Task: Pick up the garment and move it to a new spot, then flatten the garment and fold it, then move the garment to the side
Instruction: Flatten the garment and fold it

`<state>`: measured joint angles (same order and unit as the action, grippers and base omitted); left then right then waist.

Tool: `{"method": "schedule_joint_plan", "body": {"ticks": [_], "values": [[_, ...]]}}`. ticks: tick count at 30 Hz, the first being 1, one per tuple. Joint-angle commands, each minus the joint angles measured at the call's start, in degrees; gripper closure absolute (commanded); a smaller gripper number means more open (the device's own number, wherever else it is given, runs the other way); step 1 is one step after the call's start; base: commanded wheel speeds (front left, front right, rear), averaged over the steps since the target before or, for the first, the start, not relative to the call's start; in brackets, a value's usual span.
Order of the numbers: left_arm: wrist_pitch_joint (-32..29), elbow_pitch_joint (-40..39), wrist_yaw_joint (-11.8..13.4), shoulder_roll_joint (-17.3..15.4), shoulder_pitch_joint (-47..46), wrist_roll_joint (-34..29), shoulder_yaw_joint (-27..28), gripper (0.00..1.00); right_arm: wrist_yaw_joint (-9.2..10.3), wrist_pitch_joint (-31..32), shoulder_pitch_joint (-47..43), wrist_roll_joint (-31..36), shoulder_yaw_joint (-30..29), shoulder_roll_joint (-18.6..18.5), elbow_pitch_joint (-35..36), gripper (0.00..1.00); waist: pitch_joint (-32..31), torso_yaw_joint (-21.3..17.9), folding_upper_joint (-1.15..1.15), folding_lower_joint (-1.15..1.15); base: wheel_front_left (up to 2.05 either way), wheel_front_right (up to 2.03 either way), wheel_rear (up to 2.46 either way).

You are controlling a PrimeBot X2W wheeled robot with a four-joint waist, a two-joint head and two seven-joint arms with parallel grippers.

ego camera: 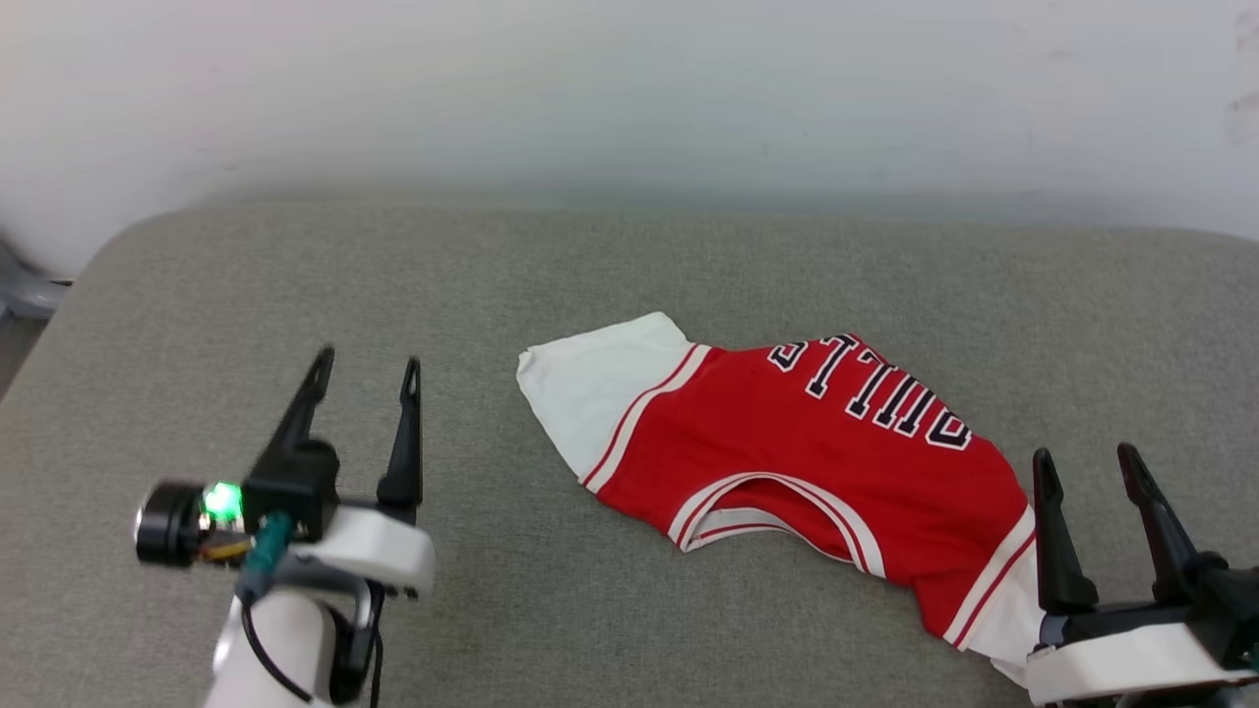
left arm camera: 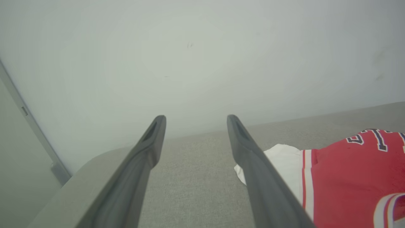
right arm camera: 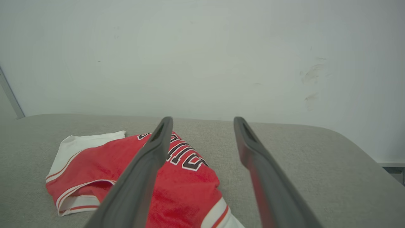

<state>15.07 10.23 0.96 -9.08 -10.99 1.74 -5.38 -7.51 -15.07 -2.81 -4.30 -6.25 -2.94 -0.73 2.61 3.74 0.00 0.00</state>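
Over the grey cushion (ego camera: 629, 275), we hold our left gripper (ego camera: 368, 359) and right gripper (ego camera: 1083, 452) wide open and empty, flanking the red garment (ego camera: 816, 452)

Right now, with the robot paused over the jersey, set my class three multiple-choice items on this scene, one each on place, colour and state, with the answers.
1. Where does the garment lie on the grey cushion, relative to the left gripper and the right gripper?
A. Left of both
B. Between them, nearer the right one
C. Right of both

2. What colour are its sleeves?
A. Black
B. White
C. Green

3. How do the grippers stand?
A. Both shut on the garment
B. Left shut, right open
C. Both open, gripping nothing

Answers:
1 B: in the head view it lies between them, one sleeve reaching the right gripper.
2 B: the sleeves are white beyond the striped trim.
3 C: in both wrist views the jaws stand wide apart with no cloth pinched between them.
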Motion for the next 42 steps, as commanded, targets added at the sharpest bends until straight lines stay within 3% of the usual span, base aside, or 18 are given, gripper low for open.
{"method": "schedule_joint_plan", "body": {"ticks": [1,10,14,18,25,30,36,42], "values": [[0.15,0.53,-0.71,-0.54,-2.44,0.30,0.23,0.00,0.04,-0.16,1.11,0.23,0.22,0.13,0.49,0.00,1.30,-0.78,0.00,0.00,0.00,0.00,0.00],[-0.25,10.03,-6.23,-4.61,-18.22,2.47,0.13,0.00,0.05,-0.16,4.55,-0.03,0.68,0.13,2.77,0.00,7.04,-3.81,0.00,0.00,0.00,0.00,0.00],[-4.50,14.92,-8.02,-6.48,-26.36,5.29,-2.73,0.00,0.04,-0.16,6.04,-0.16,0.66,0.15,3.75,0.00,9.69,-4.67,0.00,0.00,0.00,0.00,0.00],[-13.67,18.24,-8.34,-7.81,-32.99,10.97,-8.76,0.00,0.05,-0.16,7.07,-0.02,0.86,0.14,3.96,0.00,12.02,-5.55,0.00,0.00,0.00,0.00,0.00],[-35.39,20.67,-8.36,-13.86,-41.27,27.52,-21.22,0.00,0.05,-0.16,9.04,-0.66,0.92,0.13,4.26,0.00,15.29,-7.36,0.00,0.00,0.00,0.00,0.00],[-47.81,22.65,-8.37,-17.45,-45.14,34.44,-28.27,0.00,0.05,-0.16,10.24,-0.91,1.11,0.13,4.59,0.00,17.36,-8.72,0.00,0.00,0.00,0.00,0.00],[-58.28,26.54,-8.37,-20.27,-47.58,39.22,-34.35,0.00,0.05,-0.16,11.54,-1.53,1.40,0.13,4.89,0.00,19.75,-10.51,0.00,0.00,0.00,0.00,0.00],[-62.31,28.58,-8.38,-21.97,-45.39,42.27,-39.59,0.00,0.05,-0.16,12.40,-2.22,1.27,0.14,4.84,0.00,21.34,-11.73,0.00,0.00,0.00,0.00,0.00]]}}
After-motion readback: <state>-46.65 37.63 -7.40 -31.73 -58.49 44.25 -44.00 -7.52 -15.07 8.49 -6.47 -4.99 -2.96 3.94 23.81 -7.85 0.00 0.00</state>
